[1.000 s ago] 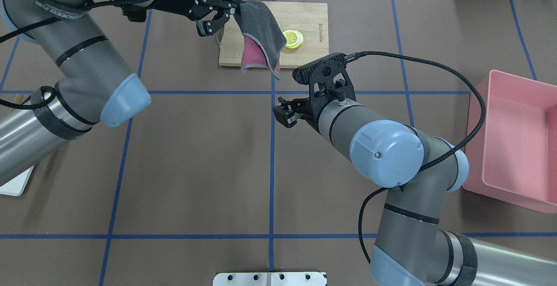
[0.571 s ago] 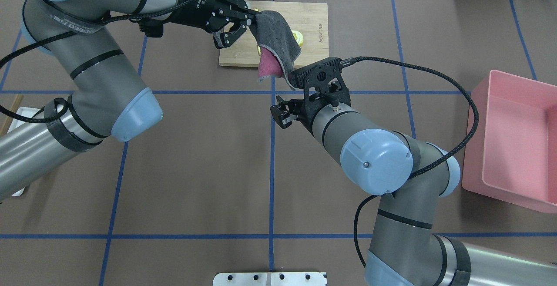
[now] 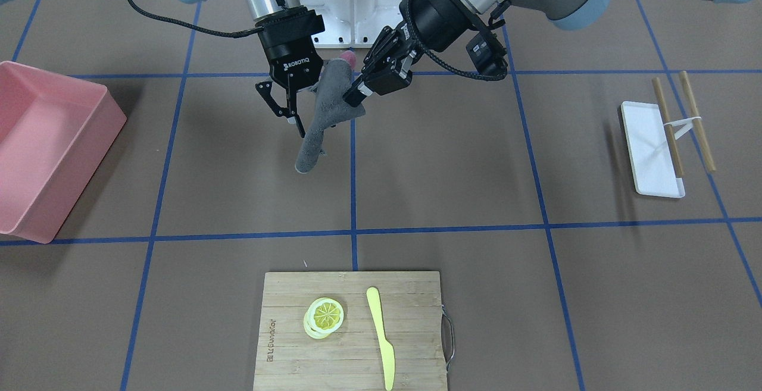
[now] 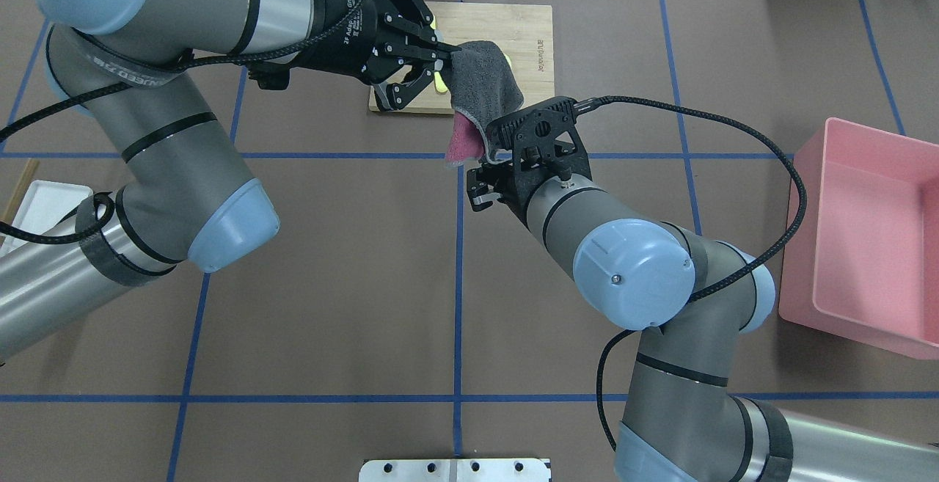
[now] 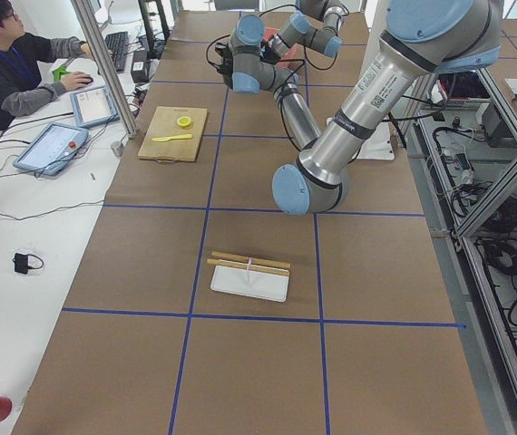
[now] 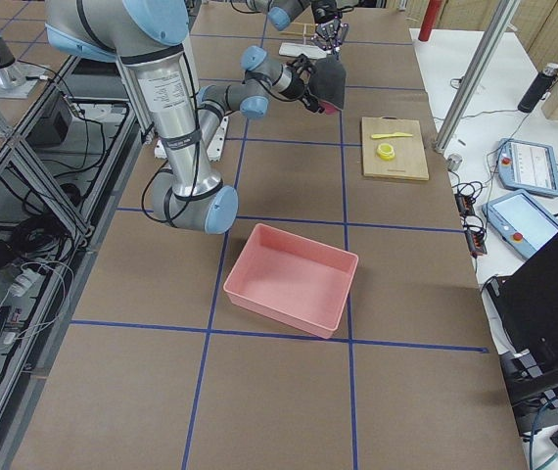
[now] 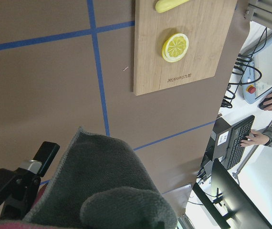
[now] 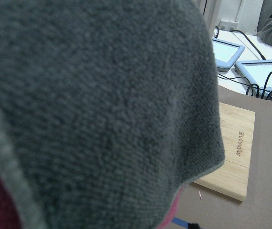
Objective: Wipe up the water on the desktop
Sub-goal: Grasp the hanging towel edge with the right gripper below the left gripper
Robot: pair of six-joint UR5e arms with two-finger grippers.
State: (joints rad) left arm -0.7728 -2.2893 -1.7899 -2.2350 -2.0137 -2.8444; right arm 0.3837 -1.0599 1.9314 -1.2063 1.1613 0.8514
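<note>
My left gripper (image 4: 442, 64) is shut on a grey cloth with a pink underside (image 4: 486, 80) and holds it in the air above the brown, blue-taped desktop (image 4: 330, 284). In the front view the cloth (image 3: 324, 111) hangs down from the left gripper (image 3: 357, 92). My right gripper (image 3: 286, 120) is open and close beside the hanging cloth; it also shows in the overhead view (image 4: 475, 190). The cloth (image 8: 102, 105) fills the right wrist view. I see no water on the desktop (image 3: 446, 159).
A bamboo cutting board (image 3: 411, 343) with a lemon slice (image 3: 325, 315) and a yellow knife (image 3: 381, 334) lies at the far edge. A pink bin (image 4: 866, 240) stands on my right. A white tray (image 3: 652, 147) with chopsticks lies on my left.
My left gripper has carried the cloth from over the cutting board toward me, up to the right gripper. The right gripper has begun to close.
</note>
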